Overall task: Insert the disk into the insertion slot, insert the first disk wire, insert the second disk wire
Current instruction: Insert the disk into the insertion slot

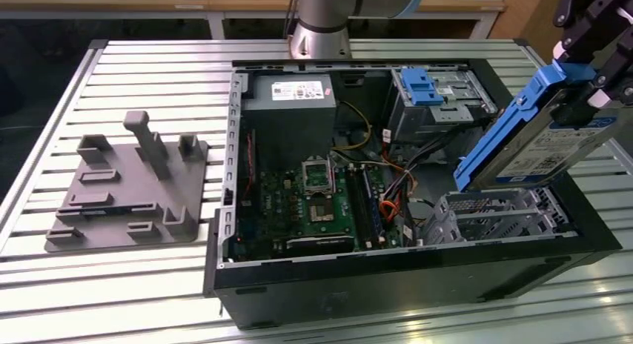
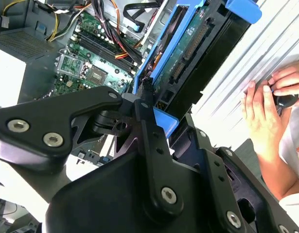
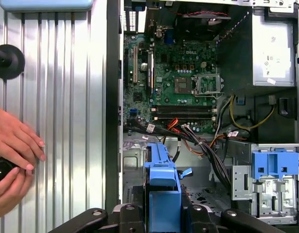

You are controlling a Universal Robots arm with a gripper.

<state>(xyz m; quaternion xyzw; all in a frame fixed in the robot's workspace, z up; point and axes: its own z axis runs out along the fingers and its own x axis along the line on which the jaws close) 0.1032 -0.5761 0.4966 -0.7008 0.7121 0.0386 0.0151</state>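
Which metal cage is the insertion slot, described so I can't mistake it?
In the open computer case, look to the corner at the exterior view's right, nearest the camera, under the tilted disk. The insertion slot is the low silver cage with perforated walls; the taller cage behind it bears a blue latch, this one none.

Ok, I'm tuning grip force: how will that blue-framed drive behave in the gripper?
Probably stiff: the disk hangs tilted above the insertion slot without sagging. Likely heavy for its size, being a metal slab. Its smooth blue plastic carrier may slip in the gripper, which clamps one end.
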